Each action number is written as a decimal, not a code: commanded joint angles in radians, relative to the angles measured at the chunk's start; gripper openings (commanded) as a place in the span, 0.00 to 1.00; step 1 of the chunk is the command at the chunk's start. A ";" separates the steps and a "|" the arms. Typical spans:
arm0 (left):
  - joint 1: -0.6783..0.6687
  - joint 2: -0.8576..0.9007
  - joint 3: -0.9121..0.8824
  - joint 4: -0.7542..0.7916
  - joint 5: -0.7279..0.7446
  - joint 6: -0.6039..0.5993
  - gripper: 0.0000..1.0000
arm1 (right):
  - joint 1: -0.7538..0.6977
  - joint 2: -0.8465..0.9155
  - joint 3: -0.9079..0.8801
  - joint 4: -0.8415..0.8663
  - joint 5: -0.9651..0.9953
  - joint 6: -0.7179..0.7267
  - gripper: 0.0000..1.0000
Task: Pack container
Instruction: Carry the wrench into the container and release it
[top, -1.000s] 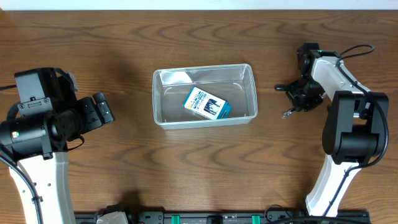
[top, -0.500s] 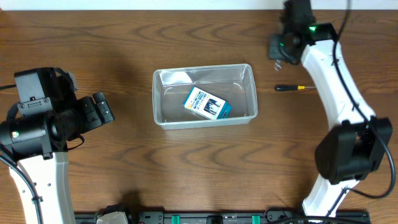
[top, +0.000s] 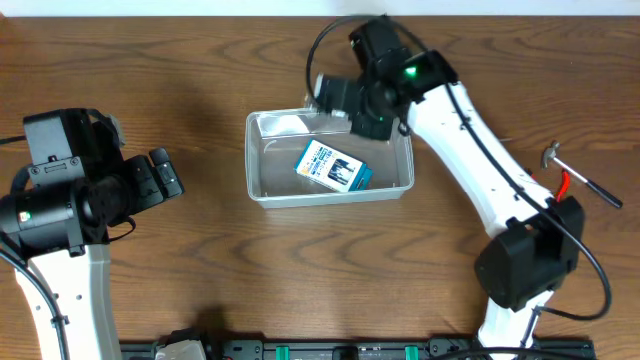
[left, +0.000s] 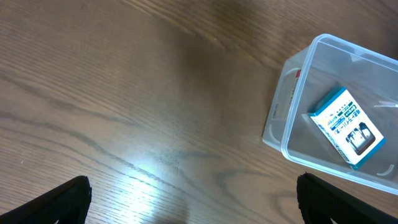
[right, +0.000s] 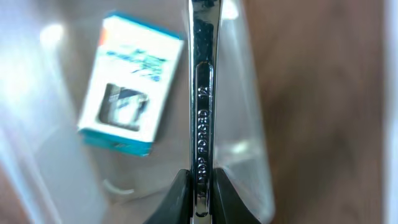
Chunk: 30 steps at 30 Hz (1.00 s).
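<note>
The container (top: 250, 160) is a clear shallow plastic bin at the table's middle. A blue and white box (top: 333, 167) lies in it. My right gripper (top: 370, 122) is over the bin's far rim. In the right wrist view it (right: 202, 193) is shut on a steel wrench (right: 202, 93) that points over the bin wall (right: 249, 124), with the box (right: 130, 87) to its left. My left gripper (top: 170, 175) is left of the bin, open and empty (left: 199, 208). Its view shows the bin (left: 273, 118) and the box (left: 345, 126) at the right.
A hammer (top: 565, 178) with a dark grip lies near the table's right edge. My right arm stretches diagonally from the front right to the bin and covers the table behind the bin's right end.
My right arm has swung left from the tools at the table's right side to the bin's far rim, carrying the wrench. The hammer has come into view. The left arm has not moved.
</note>
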 joint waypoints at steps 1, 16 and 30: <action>-0.004 0.002 0.010 0.000 0.003 -0.005 0.98 | 0.010 0.058 -0.013 -0.032 -0.107 -0.125 0.01; -0.004 0.002 0.010 0.007 0.003 -0.005 0.98 | 0.009 0.275 -0.013 -0.071 -0.141 -0.125 0.17; -0.004 0.002 0.010 0.013 0.003 -0.005 0.98 | -0.009 0.100 0.094 -0.060 -0.098 0.077 0.89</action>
